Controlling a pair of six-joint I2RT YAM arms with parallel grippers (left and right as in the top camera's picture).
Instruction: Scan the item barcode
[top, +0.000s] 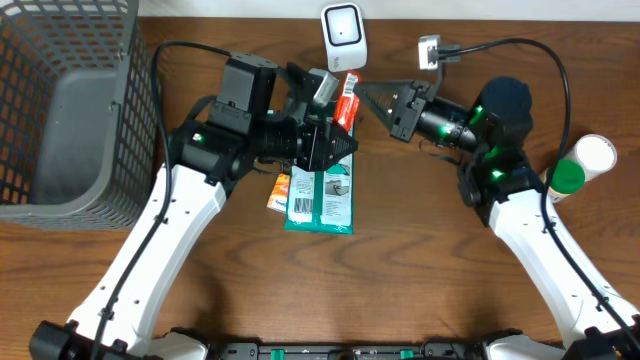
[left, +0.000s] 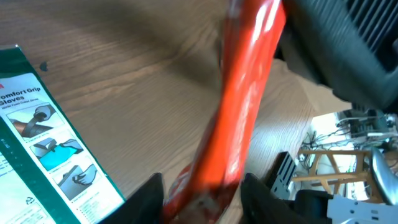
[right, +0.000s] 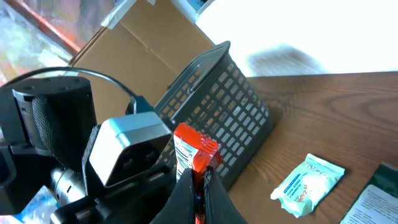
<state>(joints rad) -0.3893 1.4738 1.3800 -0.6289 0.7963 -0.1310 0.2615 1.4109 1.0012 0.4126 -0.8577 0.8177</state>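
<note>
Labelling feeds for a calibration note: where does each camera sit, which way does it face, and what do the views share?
Overhead: fixed above the table, looking straight down on both arms, the scanner and basket.
Left wrist: on the left arm, looking past its own fingers along the red packet to the table.
Right wrist: on the right arm, facing the basket across the table; right gripper shut on the red packet.
Shared: all three show the red packet.
</note>
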